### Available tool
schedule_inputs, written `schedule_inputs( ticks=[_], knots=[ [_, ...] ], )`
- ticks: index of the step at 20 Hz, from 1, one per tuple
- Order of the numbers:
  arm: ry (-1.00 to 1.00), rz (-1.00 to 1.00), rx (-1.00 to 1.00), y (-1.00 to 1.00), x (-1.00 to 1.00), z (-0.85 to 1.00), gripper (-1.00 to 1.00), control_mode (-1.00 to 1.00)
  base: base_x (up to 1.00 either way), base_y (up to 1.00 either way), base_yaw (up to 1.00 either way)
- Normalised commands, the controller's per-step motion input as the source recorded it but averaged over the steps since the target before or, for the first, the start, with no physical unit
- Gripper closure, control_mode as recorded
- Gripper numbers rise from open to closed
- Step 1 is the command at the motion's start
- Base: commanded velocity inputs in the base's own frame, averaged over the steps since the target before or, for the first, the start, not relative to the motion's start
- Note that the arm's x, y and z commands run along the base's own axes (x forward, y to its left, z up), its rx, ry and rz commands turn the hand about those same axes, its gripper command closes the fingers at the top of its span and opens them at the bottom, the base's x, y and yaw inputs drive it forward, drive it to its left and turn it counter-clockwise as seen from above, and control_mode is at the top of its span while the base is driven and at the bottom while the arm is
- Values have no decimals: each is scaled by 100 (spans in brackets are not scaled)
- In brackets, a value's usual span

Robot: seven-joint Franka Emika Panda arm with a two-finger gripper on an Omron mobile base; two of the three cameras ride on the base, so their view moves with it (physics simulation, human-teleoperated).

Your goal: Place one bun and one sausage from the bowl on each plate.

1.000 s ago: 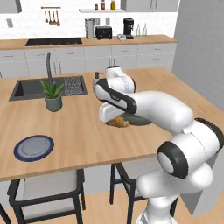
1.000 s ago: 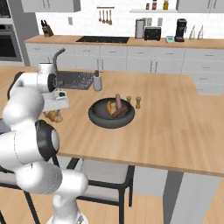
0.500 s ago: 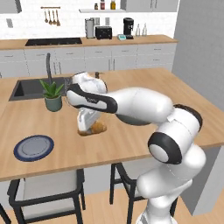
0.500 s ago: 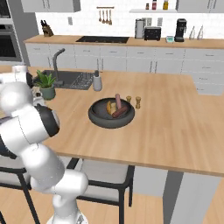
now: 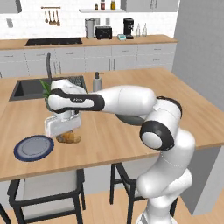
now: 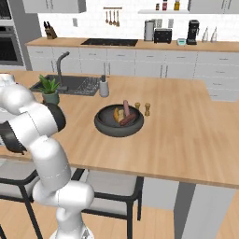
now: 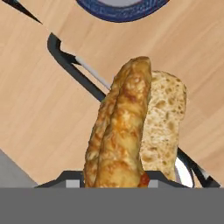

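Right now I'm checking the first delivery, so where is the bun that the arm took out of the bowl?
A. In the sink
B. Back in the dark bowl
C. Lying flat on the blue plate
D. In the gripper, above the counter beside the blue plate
D: the bun hangs from the gripper over the wooden counter, just right of the blue plate, not on it.

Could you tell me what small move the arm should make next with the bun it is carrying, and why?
Probably a short carry further toward the round dark-blue plate, then lower. The end effector is shut on the golden-brown split bun, which hangs above bare wooden counter beside the plate, not yet over it; in the hand view the plate's rim lies just ahead.
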Motion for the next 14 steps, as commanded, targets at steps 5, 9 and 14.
schedule_inputs(
  ticks=[5,9,14],
  knots=[
    [-15,-33,0,69,30,-5,100,-100,0,0,0],
    [-21,-17,0,7,14,-28,100,-100,0,0,0],
    [-6,-7,0,8,11,-11,100,-100,0,0,0]
  ],
)
